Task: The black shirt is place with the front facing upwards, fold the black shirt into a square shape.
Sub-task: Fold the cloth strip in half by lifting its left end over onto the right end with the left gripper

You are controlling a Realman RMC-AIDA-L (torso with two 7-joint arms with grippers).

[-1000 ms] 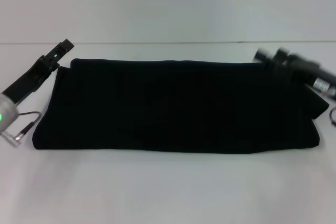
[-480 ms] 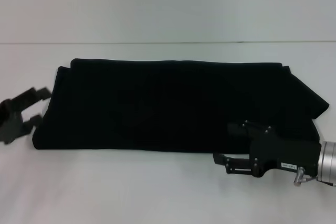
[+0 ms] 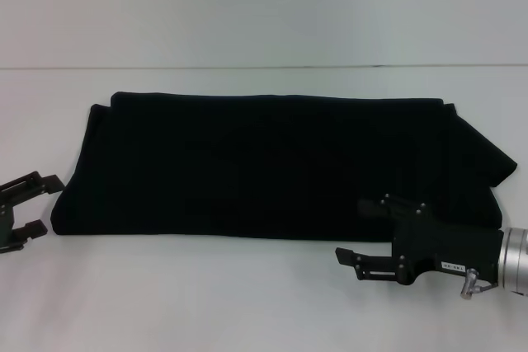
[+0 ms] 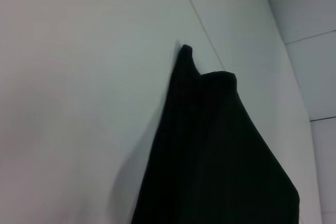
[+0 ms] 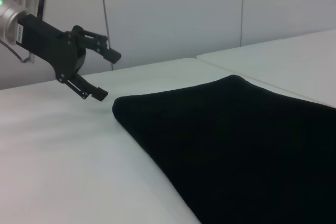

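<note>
We see the large plain black cloth shirt (image 3: 272,166) lying folded into a long, soft, matte band across the smooth white surface (image 3: 247,302), with rounded folded edges and no lettering or label showing. Our left claw (image 3: 33,206) sits just beside the band's left end, its two black fingers spread and empty. Our right claw (image 3: 353,232) hovers at the band's near right edge, its flat black fingers parted, gripping nothing

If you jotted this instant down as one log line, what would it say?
black shirt: folded into long band, flat on table | left pincer: open, off shirt's left end | right pincer: open, at front edge
</note>
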